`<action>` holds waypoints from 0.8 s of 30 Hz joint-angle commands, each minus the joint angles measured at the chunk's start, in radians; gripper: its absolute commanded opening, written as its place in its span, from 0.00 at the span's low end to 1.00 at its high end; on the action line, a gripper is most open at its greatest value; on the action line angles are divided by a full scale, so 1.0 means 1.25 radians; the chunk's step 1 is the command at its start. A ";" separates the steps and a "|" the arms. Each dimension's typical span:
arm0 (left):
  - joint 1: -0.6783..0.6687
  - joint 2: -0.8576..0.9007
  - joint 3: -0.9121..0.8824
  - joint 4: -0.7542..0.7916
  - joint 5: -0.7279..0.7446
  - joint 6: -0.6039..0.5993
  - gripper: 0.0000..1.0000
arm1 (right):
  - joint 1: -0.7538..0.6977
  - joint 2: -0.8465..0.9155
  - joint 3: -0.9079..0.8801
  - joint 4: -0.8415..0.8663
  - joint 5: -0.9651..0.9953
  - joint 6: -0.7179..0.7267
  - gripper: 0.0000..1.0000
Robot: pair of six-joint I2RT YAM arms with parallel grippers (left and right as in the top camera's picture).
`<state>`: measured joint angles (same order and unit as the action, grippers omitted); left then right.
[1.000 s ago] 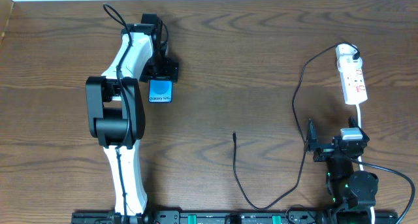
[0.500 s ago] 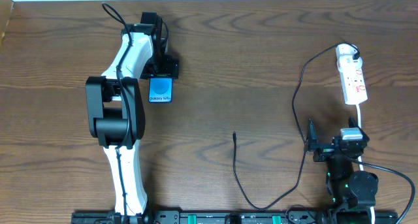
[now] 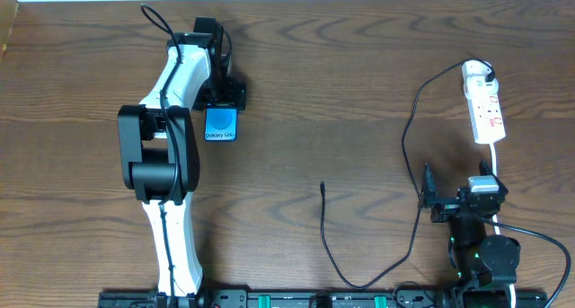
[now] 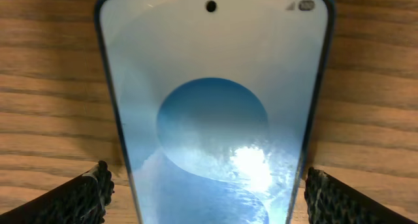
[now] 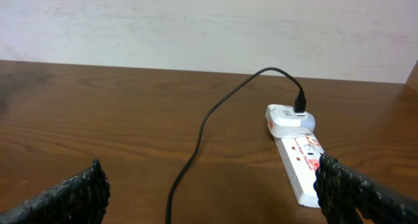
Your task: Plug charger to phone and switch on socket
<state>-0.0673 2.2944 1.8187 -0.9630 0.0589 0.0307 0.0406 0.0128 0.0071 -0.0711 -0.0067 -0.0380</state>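
At the left fingertips: the left gripper point(image 4: 208, 198) stands spread wide, with a ribbed black pad point(image 4: 88, 196) just beside each long edge of the slim rectangular smartphone with the bright blue screen point(image 4: 212, 113); nothing is grasped.
Smartphone: flat and face up, screen lit, on the dark brown wooden table point(image 3: 359, 74), on the left side towards the far edge.
Right gripper: the right gripper point(image 5: 215, 196) is likewise fully spread and empty, raised over the right side of the table.
Ahead of it: the narrow white plastic power strip with red switch marks point(image 5: 302, 160) lies along the right side.
Charger: the long thin black cable point(image 3: 406, 137) has its black plug point(image 5: 299, 104) seated in a white adapter point(image 5: 287, 118) at the strip's far end. The cable loops down towards the front edge and back up.
Connector tip: the small connector tip point(image 3: 322, 186) lies loose mid-table, well apart from the smartphone and from both grippers.
Step in hand: by my reading, securing the smartphone. Nothing is plugged into it yet, and the switch positions are too small to tell.
Next move: probably the left jaws close squarely on the smartphone's edges without sliding it. The right arm must then reach across for the tip. That thin, flat-lying piece calls for a precise pinch and careful alignment with a port that does not show.
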 commanded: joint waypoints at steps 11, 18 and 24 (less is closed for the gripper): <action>-0.001 0.017 0.000 -0.018 0.037 0.023 0.94 | 0.004 -0.003 -0.001 -0.003 0.004 -0.009 0.99; -0.001 0.019 0.000 -0.017 0.036 0.023 0.95 | 0.004 -0.002 -0.001 -0.004 0.004 -0.009 0.99; -0.001 0.019 0.000 -0.018 0.036 0.023 0.94 | 0.004 -0.003 -0.001 -0.004 0.004 -0.009 0.99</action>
<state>-0.0673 2.2948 1.8187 -0.9802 0.0998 0.0502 0.0406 0.0128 0.0071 -0.0711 -0.0067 -0.0380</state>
